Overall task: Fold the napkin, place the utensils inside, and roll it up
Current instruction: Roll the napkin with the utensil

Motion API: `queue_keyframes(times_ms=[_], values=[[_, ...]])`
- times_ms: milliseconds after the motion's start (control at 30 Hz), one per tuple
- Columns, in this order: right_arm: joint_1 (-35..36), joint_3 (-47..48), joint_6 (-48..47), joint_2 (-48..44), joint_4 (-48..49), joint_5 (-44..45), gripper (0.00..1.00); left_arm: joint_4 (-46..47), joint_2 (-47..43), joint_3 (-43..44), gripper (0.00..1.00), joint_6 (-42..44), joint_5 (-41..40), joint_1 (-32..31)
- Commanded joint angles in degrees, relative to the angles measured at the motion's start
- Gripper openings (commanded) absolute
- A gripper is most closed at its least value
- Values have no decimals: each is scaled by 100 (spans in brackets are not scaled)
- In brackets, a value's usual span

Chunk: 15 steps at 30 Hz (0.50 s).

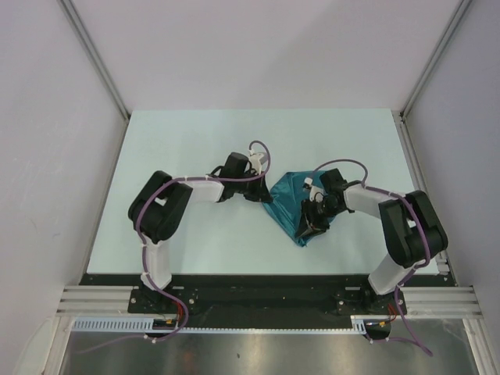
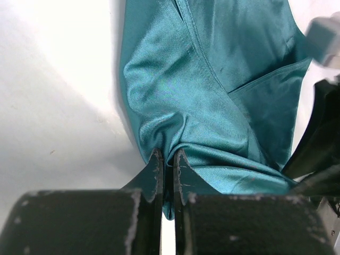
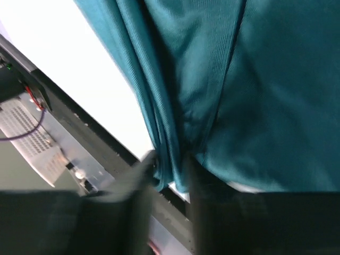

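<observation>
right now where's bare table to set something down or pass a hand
Free: the far strip of table behind the napkin, and left of the left arm. Crowded: the middle, where the left gripper and right gripper pinch the napkin.

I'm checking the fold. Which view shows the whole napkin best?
Top external: the napkin appears whole but for what the right gripper hides, its bunched outline visible. Left wrist shows only folds pinched by the left end effector; right wrist, only a gathered edge in the right end effector.

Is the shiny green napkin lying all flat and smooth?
No, the napkin is bunched into folds where the left gripper pinches it.
</observation>
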Motion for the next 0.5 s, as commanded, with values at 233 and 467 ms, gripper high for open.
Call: queue_keyframes(times_ms=[233,467], values=[[1190,1277,-423,-1295,-250,2571,66,-859,329,425,0,290,-243,103],[2694,319,-642,-1313,1850,5350,68,-1343,513,627,0,61,91,235]])
